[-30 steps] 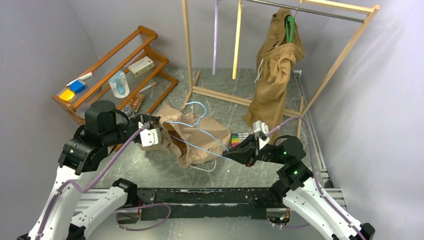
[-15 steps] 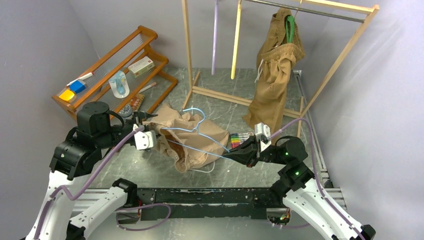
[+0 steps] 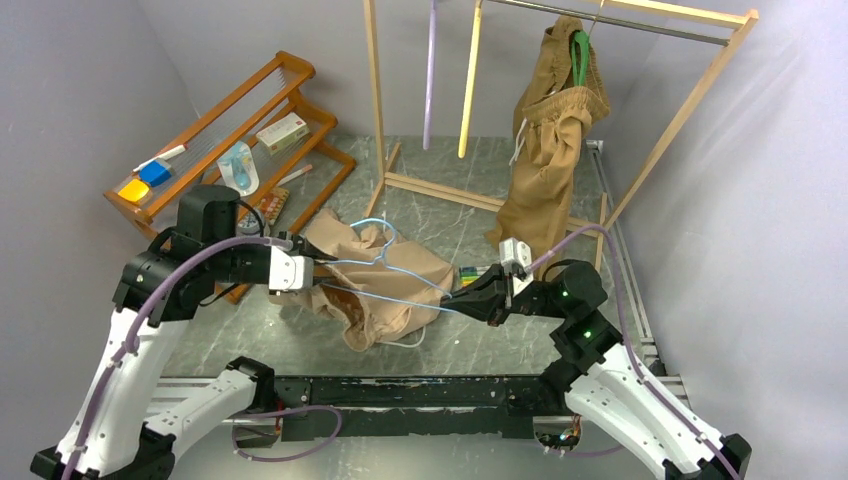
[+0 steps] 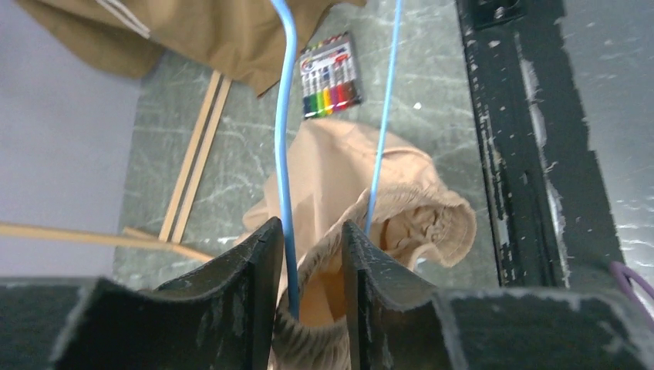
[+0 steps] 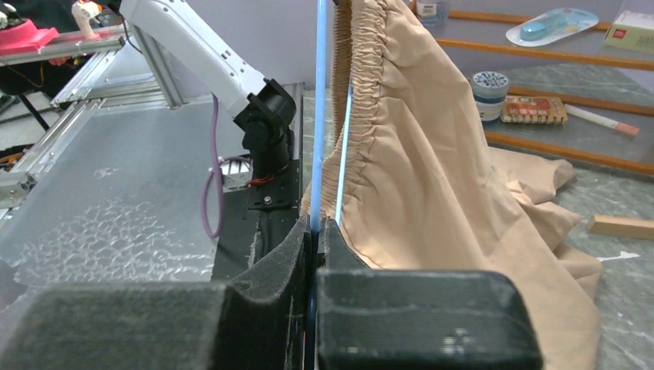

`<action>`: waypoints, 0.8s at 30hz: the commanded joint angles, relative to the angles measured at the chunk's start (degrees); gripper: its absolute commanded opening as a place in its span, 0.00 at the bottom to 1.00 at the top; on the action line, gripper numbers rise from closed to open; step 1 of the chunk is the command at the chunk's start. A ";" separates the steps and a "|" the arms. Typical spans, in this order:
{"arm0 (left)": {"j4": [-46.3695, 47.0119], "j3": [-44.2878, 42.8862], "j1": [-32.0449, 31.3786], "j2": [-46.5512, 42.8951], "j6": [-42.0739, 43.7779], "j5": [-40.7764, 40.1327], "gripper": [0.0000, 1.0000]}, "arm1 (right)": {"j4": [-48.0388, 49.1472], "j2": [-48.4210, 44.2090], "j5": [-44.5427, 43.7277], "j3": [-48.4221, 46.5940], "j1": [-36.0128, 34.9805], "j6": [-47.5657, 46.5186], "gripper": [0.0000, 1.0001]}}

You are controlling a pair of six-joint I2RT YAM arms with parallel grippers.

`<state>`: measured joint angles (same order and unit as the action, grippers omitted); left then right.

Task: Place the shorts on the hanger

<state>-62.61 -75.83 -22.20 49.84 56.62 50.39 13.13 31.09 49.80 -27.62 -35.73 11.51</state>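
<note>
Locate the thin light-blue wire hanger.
Top view, centre: the thin light-blue wire hanger spans between the left end effector and right end effector, partly inside the light tan fabric shorts.

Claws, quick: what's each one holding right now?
Left claw: closed on the shorts at the waistband, beside the hanger.
Right claw: closed on the hanger.

The left end effector (image 3: 314,268) has swung back rightward, carrying the shorts (image 3: 385,312) and hanger (image 3: 410,277) with it.

Soft even light, blurred near foreground.
</note>
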 commanded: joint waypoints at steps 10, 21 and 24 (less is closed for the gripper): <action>-0.34 -5.36 0.32 -1.24 -1.77 2.50 0.63 | 2.28 3.22 -1.48 -5.43 -0.01 -7.46 0.00; -4.93 -6.62 0.33 -5.28 -5.83 -16.08 0.80 | 1.05 1.77 -0.43 -4.19 0.02 -6.74 0.00; -4.29 -7.10 0.33 -5.12 -5.57 -17.54 0.80 | 0.12 1.19 0.16 -4.45 0.06 -7.03 0.00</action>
<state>-66.06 -81.38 -22.20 44.38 51.94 38.09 11.60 33.91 48.97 -31.57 -35.73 5.72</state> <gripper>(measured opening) 0.798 0.034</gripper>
